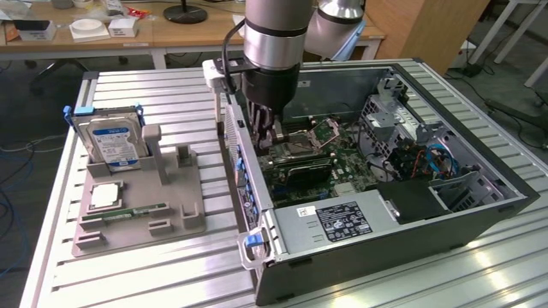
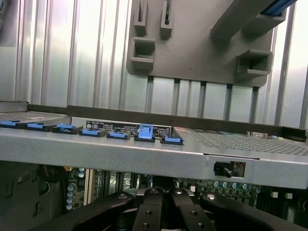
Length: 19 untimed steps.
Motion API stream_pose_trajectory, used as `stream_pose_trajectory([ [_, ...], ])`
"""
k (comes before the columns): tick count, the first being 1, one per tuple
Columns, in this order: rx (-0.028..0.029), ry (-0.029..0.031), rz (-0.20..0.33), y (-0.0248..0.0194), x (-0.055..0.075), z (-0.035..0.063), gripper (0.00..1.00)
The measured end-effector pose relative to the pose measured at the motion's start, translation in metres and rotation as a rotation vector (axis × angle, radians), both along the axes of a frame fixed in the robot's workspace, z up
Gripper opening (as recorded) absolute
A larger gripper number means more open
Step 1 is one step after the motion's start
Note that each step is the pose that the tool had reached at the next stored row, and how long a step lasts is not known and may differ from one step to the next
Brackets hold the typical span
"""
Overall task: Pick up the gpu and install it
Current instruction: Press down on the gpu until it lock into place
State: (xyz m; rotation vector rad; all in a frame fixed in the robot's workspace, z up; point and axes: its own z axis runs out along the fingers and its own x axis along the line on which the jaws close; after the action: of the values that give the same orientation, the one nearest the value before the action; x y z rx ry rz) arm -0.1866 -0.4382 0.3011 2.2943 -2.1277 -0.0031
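Exterior view: gripper [image 1: 276,138] closed, lowered inside the open computer case [image 1: 479,212] over the motherboard [image 1: 334,163]; gpu [image 1: 299,172] possibly the dark card just below. Wrist view: fingers [image 2: 149,211] pressed together above the board, so installation apparently nearly complete.

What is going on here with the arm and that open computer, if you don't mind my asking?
The arm's gripper is lowered inside the open computer case, just above the motherboard, with its fingers shut. Whether it holds the gpu can't be told. Beside the case, a grey holder tray carries a hard drive standing upright and a RAM stick lying flat.
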Motion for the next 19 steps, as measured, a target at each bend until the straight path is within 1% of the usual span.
stream_pose_trajectory([
  [3, -0.0001, 0.0, 0.0, -0.0021, 0.0, 0.0, 0.1],
  [11, 0.0, 0.0, 0.0, -0.0101, 0.0, 0.0, 0.1],
  [12, 0.0, 0.0, 0.0, -0.0106, 0.0, 0.0, 0.1],
  [16, 0.0, 0.0002, 0.0, -0.0096, 0.0, 0.0, 0.1],
  [19, 0.0, 0.0003, 0.0, -0.0055, 0.0, 0.0, 0.1],
])
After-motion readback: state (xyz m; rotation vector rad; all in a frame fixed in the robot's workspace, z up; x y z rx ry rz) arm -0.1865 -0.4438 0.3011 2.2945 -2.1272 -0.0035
